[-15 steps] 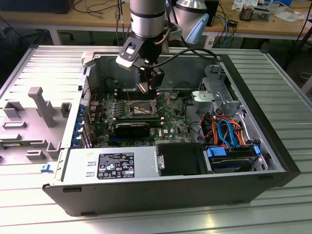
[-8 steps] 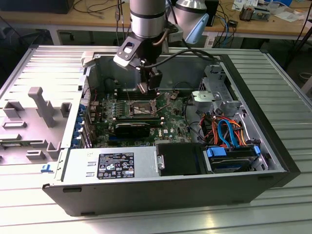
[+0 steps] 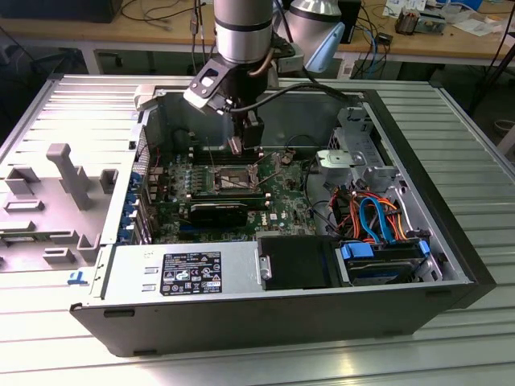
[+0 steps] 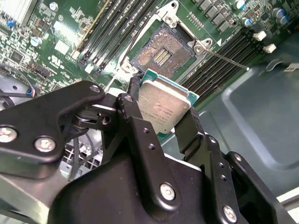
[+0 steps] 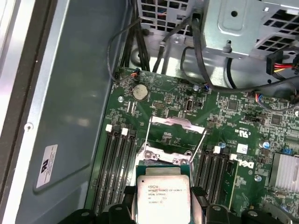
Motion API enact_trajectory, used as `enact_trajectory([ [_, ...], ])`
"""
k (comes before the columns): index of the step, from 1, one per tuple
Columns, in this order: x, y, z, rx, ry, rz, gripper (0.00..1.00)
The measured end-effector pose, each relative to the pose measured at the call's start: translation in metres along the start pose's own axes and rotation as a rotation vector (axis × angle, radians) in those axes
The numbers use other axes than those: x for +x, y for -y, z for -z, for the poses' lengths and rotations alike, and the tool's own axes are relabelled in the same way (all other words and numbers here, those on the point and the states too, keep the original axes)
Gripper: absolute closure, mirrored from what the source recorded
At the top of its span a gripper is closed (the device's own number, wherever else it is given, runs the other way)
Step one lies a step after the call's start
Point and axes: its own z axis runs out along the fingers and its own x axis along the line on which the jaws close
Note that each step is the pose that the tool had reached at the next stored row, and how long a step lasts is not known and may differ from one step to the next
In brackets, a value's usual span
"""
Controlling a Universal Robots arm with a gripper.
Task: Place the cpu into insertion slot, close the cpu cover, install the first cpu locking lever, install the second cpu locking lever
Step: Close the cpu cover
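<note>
Claw (image 4: 161, 112) fingers are pressed in on two opposite edges of the cpu (image 4: 164, 101), pinching it so that its dull metal top faces the cameras in both wrist views. The chip hangs in the air just above the insertion slot (image 4: 163, 51) and is not touching it. The slot's field of tiny contacts lies bare, with one thin wire lever (image 4: 229, 58) sticking out beside it. In the first wrist view the cpu cover (image 5: 175, 122) appears swung back beyond the slot, leaving the opening free. In the exterior view the claw (image 3: 244, 146) reaches down into the open computer case (image 3: 241, 322), which lies on the ribbed metal surface (image 3: 451, 145).

I judge the cpu light, stiff and flat, with a smooth lid that could slip under a weak pinch. Its green edge strips look like the sound place to hold, as here. The underside and the slot's contacts seem easy to damage, so a tilt or a drop would be costly.
</note>
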Motion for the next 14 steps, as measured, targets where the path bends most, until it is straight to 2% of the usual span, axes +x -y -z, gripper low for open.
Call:
enact_trajectory([
  [2,0.0,0.0,-0.0002,-0.0003,0.0009,-0.024,0.45],
  [5,0.0,0.0001,-0.0015,-0.0013,0.0036,-0.091,0.45],
  [8,0.0,0.0001,-0.0026,-0.0018,0.005,-0.127,0.45],
  [14,0.0002,0.0012,-0.0111,-0.0022,0.0067,-0.165,0.45],
])
